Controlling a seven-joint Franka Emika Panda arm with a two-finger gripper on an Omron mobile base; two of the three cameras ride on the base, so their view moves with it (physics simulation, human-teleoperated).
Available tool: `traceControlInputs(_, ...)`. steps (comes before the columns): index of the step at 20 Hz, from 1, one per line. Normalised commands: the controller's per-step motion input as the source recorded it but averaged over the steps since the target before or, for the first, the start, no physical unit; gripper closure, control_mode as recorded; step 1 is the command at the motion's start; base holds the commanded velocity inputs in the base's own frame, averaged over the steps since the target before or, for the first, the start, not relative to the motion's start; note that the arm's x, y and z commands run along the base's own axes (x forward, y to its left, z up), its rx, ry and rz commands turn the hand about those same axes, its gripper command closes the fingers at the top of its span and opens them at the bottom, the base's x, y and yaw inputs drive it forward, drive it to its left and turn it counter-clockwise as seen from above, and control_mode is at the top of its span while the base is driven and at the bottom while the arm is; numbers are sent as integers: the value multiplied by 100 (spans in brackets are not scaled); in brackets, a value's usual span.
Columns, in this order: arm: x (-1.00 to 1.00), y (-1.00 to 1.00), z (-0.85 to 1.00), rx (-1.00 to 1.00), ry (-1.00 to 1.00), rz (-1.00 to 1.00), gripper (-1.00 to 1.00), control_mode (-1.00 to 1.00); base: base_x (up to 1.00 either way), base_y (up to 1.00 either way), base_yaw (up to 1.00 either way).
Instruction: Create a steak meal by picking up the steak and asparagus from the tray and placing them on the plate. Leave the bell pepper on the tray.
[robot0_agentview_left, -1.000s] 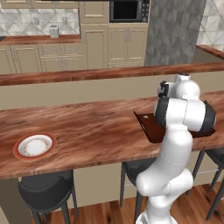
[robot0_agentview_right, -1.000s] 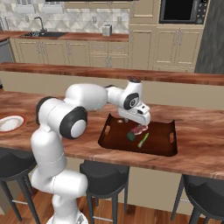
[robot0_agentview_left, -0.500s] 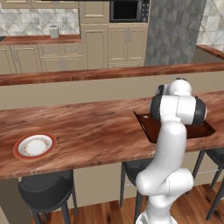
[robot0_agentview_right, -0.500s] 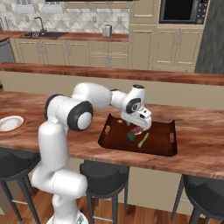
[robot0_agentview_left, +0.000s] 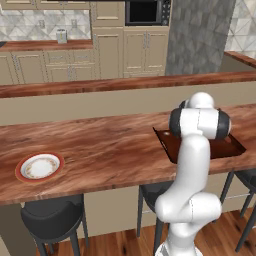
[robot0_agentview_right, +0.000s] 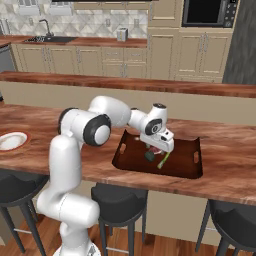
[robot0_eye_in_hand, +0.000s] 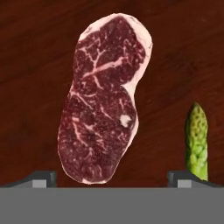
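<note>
In the hand view we look straight down on the steak (robot0_eye_in_hand: 103, 98), marbled dark red with a pale fat edge, lying flat on the dark floor of the tray (robot0_eye_in_hand: 35, 65). The gripper (robot0_eye_in_hand: 111, 177) shows its two finger tips far apart at the bottom, one on each side of the steak's near end, so we read the jaws as spread wide with nothing between them yet. The asparagus (robot0_eye_in_hand: 197, 142) lies just beside the steak, apart from it, its tip pointing up the picture. From the right base view we get what the hand camera misses: the gripper (robot0_agentview_right: 159, 146) hangs low over the tray (robot0_agentview_right: 187, 172), with the bell pepper (robot0_agentview_right: 149, 156) a small dark green lump just below it and the asparagus (robot0_agentview_right: 163, 160) slanting beside that; the steak there is mostly hidden under the hand. The plate (robot0_agentview_right: 11, 141) sits far off at the counter's left edge. The left base view shows the plate (robot0_agentview_left: 39, 167) whole, well apart from the tray (robot0_agentview_left: 167, 145), which the arm largely covers.
</note>
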Motion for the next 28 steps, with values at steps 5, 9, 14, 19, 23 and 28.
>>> traceControlInputs(5, 22, 0, -14, 0, 0, 0, -100, -100, 0, 0, 0)
traceControlInputs(9, 20, 0, -18, 0, 0, 0, -100, -100, 0, 0, 0)
traceControlInputs(14, 21, 0, -23, 0, -1, 0, -100, -100, 0, 0, 0)
traceControlInputs(19, 24, 0, -31, 1, -2, 0, -100, -100, 0, 0, 0)
traceControlInputs(23, 18, 0, -50, 0, -2, 0, 100, -100, 0, 0, 0)
traceControlInputs(28, 1, 0, -35, 0, -6, 0, 100, -100, 0, 0, 0)
